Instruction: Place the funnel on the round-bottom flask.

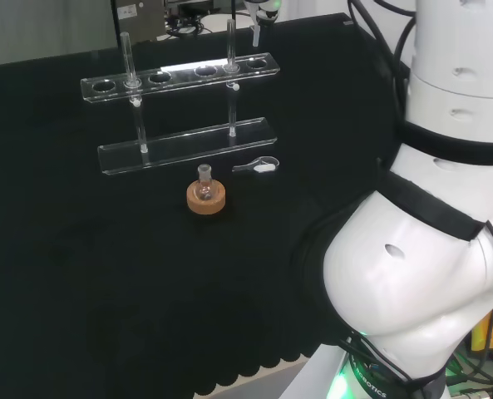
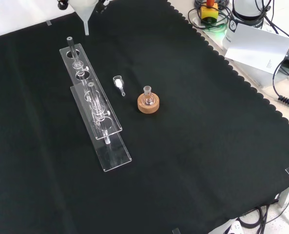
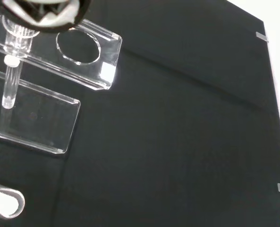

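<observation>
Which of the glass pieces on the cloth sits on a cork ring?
The small round flask does, resting on a tan cork ring in front of the clear rack. The little scoop beside it lies flat on the cloth, and the tubes stand in the rack.

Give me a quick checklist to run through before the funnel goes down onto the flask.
1. Funnel off the cloth, stem pointing down: ok.
2. Round-bottom flask upright in its cork ring: ok.
3. Flask neck open, nothing on it: ok.
4. Funnel stem over the neck: not ok, it hangs beyond the rack.
5. Small scoop apart from the flask: ok.
6. Robot hand's hold on the funnel: ok.
</observation>
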`<state>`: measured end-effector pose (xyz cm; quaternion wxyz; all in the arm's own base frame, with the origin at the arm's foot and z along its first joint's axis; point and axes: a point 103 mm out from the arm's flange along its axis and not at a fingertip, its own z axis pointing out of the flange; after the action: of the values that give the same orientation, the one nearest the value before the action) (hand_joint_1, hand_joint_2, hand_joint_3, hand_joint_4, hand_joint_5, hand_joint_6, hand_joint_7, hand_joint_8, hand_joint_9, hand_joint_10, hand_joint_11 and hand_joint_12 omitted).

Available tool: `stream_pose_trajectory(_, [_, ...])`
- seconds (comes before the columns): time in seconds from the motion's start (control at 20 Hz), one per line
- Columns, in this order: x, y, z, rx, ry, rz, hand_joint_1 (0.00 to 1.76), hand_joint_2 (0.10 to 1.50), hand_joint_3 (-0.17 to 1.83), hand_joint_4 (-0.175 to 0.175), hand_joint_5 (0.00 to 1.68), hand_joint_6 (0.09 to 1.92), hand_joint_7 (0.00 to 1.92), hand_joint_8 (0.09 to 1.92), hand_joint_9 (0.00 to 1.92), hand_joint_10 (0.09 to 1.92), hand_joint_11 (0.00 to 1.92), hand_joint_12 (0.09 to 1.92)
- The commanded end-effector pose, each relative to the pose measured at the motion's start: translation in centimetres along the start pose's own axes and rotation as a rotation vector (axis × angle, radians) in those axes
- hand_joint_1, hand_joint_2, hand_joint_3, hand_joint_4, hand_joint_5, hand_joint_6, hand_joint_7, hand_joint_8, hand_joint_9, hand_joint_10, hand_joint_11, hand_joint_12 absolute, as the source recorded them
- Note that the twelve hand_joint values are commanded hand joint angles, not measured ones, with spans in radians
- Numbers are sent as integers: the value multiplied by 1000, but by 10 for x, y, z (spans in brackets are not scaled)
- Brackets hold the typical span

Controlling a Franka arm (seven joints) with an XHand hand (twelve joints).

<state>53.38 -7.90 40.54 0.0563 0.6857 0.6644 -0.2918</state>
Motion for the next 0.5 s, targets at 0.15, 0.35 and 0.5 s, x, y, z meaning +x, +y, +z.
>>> stream_pose_trajectory(0.15, [13,-36,-8,-10,-15,11,845,642,677,-22,429,601,565,822,645,596,353,1321])
stream_pose_trajectory(0.35, [21,-55,-6,-12,-17,9,845,641,680,-22,429,602,564,823,643,598,354,1321])
stream_pose_trajectory(0.5, [31,-69,-4,-14,-27,1,844,640,682,-22,428,603,563,823,641,600,354,1321])
